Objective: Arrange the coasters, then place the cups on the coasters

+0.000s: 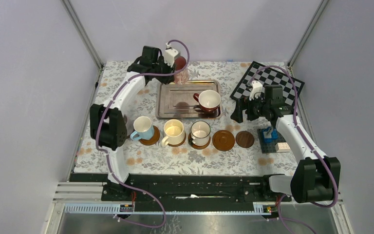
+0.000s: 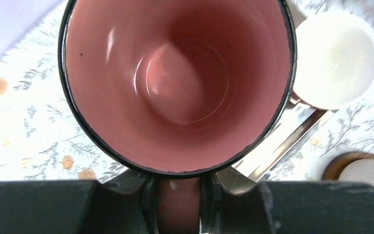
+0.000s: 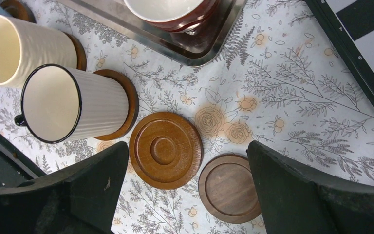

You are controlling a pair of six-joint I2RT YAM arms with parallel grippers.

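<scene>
The left claw (image 2: 177, 195) is shut tightly on the handle (image 2: 176, 214) of the pink cup (image 2: 175, 83); one dark finger (image 2: 134, 192) presses on each side of it. The cup has a black rim, and the wrist camera looks straight into it. From above, the cup is at the far side of the table, just behind the far edge of the metal tray (image 1: 175, 95). It hangs over the cloth.

The right claw (image 3: 187, 151) is wide open and holds nothing. It hovers over two bare coasters: a lighter coaster (image 3: 164, 149) with a raised ring, and just beside it on the right a darker coaster (image 3: 229, 187), a little smaller.

To the left of these, three cups stand in a row, each on its own coaster: the white cup (image 1: 200, 131) with a dark rim, then the cream cup (image 1: 174, 131), then the blue cup (image 1: 142, 127). The red cup (image 1: 208, 101), white inside, stands on the tray.

A checkered board (image 1: 268, 83) lies at the far right, and some blue bricks (image 1: 270, 134) are near the right arm.
</scene>
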